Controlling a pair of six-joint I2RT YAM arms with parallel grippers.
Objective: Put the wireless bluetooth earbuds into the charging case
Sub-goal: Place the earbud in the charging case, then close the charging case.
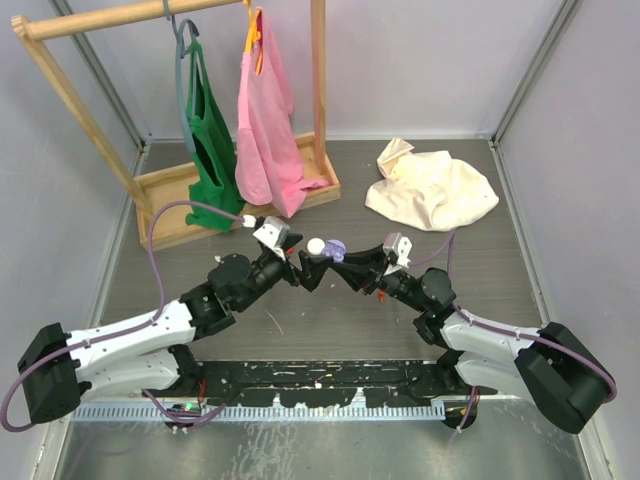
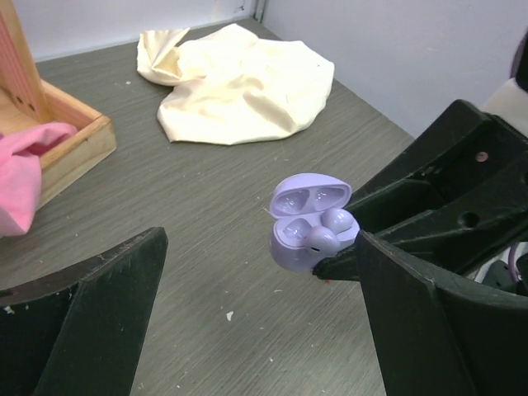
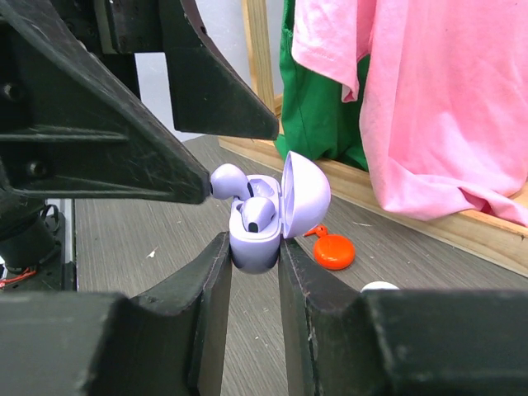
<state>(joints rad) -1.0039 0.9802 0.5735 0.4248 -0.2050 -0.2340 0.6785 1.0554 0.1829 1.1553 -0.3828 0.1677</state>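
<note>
Right gripper (image 3: 254,247) clamped on the base of the open lilac case (image 3: 256,252), held off the surface (image 2: 206,223).

Inside the case one earbud (image 3: 257,213) sits low in its well. The second earbud (image 3: 227,180) stands proud at the rim, right at one fingertip of the left gripper (image 2: 260,239), whose fingers are spread wide and hold nothing. These buds look light, hard and glossy, so likely slippery: a gentle push on the rounded top should seat one better than a pinch, and the hinged lid (image 3: 307,196) is best left untouched. Beyond lie a red disc (image 3: 334,252), a wooden rack (image 3: 462,227) with pink and green clothes, and a cream cloth (image 2: 239,82).
</note>
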